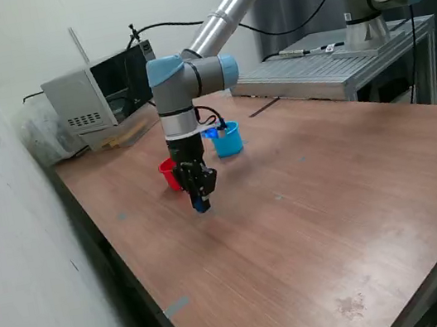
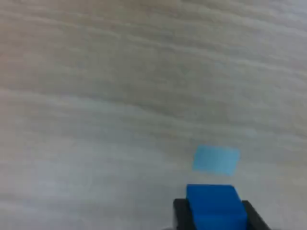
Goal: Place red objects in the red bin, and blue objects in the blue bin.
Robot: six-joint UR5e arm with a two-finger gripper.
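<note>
In the exterior view, the arm's black two-finger gripper [image 1: 200, 203] points straight down over the brown wooden tabletop [image 1: 321, 222], its tip just above or on the surface; which of the two cannot be told. A small dark blue cube [image 1: 200, 206] shows as a speck of blue at the very tip, between the jaws. Just behind the gripper stands the small bright red plastic cup [image 1: 169, 174], partly hidden by the gripper body so only one side and part of its rim show. The small light sky-blue plastic cup [image 1: 227, 139] stands near it, toward the exterior view's right and farther back, partly crossed by the wrist and its cable. What either cup holds cannot be seen.

In the wrist view, the dark blue cube [image 2: 214, 206] sits between two black fingers [image 2: 181, 214], which press against its two sides: the jaws are closed on it. The picture's edge cuts off the cube and fingers. A pale blue rectangular patch [image 2: 216, 160] lies on the blurred wood grain just beyond the cube.
</note>
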